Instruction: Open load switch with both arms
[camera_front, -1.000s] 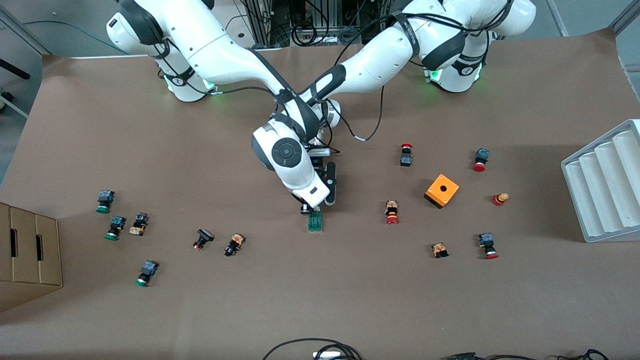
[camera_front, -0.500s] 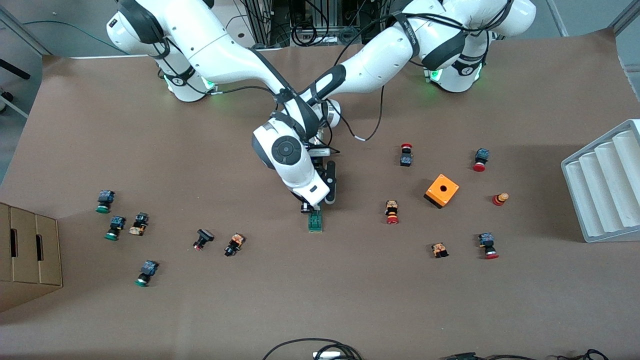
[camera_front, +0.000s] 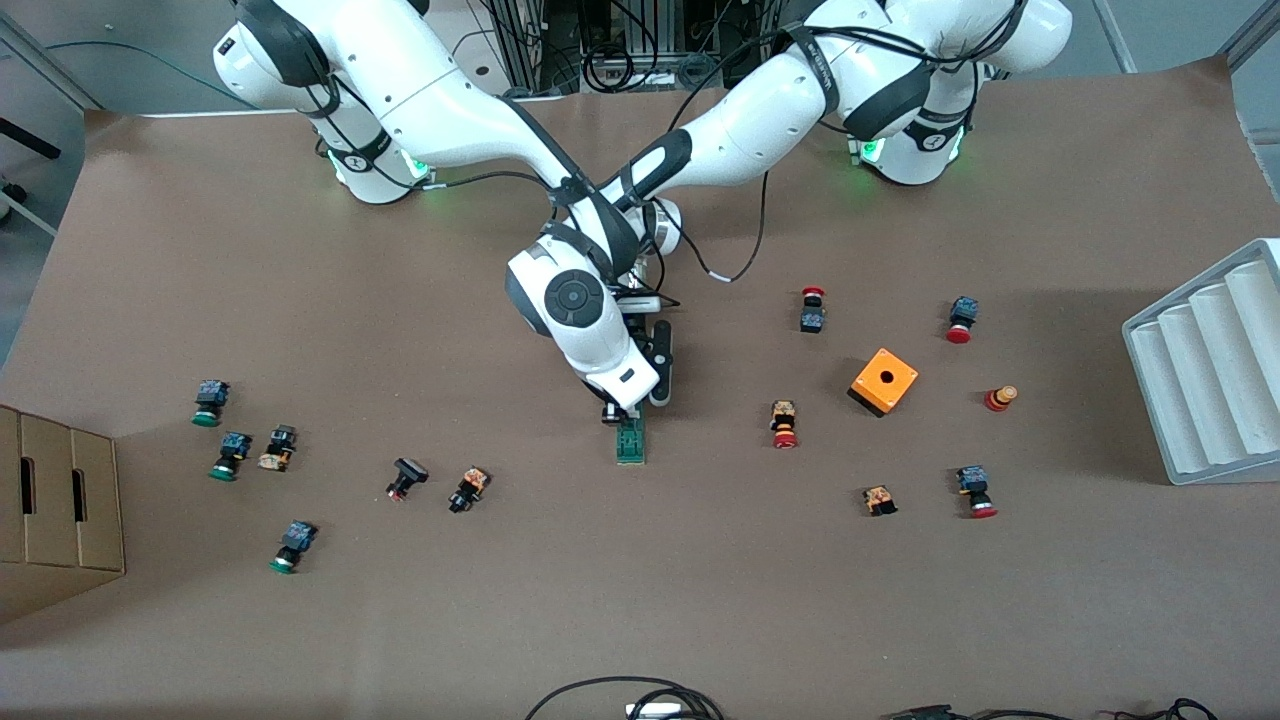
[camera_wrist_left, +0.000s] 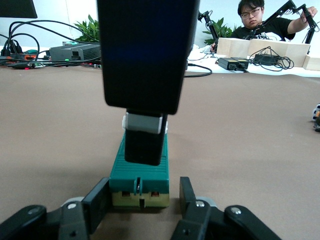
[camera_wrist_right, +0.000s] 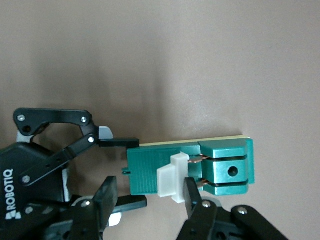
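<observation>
The load switch lies flat on the table just below the centre of the front view. Its long axis runs up and down the frame, and the scattered push buttons are well apart from it. Both arms cross above it, so its upper end in that view is hidden under the wrists. Your left gripper is low at the table and part open around the short end of the green body, one finger by each flank. I read this as a brace that keeps the block from skidding on the smooth table when the other arm pulls. Your right gripper comes straight down from above and is part open around the white slider, its fingers set along the switch's length. That pose suits a push or pull along the body. The slider sits about mid-body, next to the two copper contacts, so the opening stroke looks not yet made. Keep the brace firm and the pull in line with the block, because a skewed pull could twist it out of the left gripper.
</observation>
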